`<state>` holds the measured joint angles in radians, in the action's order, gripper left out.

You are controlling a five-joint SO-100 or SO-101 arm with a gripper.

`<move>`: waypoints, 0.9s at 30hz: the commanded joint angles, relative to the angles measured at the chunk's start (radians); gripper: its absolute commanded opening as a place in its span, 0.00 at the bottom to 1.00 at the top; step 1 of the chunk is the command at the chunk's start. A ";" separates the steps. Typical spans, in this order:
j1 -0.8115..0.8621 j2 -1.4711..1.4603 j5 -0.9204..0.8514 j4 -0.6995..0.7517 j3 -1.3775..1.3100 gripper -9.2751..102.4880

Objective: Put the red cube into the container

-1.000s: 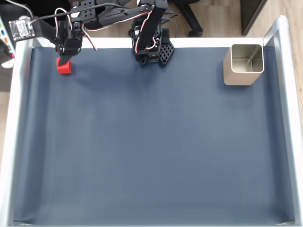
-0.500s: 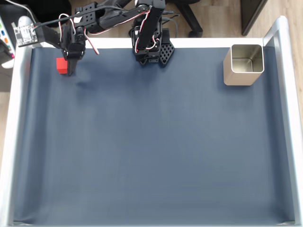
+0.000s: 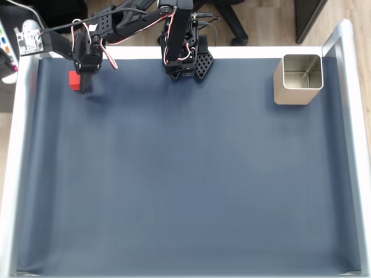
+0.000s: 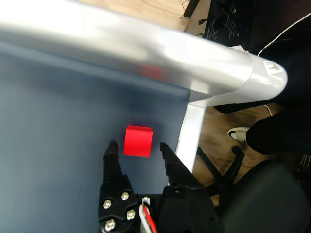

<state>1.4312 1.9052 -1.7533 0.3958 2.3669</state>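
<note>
Since a moment ago the end effector (image 4: 137, 148) has moved lower, spread open astride the ungripped red cube (image 4: 138, 141).

Matt plastic, brushed metal, dull cloth.

Black matt plastic on the gripper (image 4: 137, 147), bright steel screw heads on its left finger. Just ahead of the tips, red cube (image 4: 138, 141), smooth, plain, faintly satin. Beneath, dark blue mat (image 3: 185, 174), cloth-like, matt. Beyond the cube, silvery table rail (image 4: 146, 48), smooth, softly glossy. Far off, container (image 3: 298, 79), thin silver-beige metal, shiny inside. Wood-grain floor (image 4: 214, 141) past the rail.
</note>
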 commanded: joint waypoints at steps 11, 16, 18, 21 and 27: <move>-0.005 -0.031 0.031 -0.107 0.021 0.32; -0.008 -0.031 0.034 -0.212 0.069 0.25; -0.008 -0.035 0.037 -0.222 0.071 0.22; -0.008 -0.037 0.041 -0.229 0.071 0.16; -0.020 -0.031 0.055 -0.241 0.071 0.08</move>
<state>1.4312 1.8623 -1.7104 0.1779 2.4436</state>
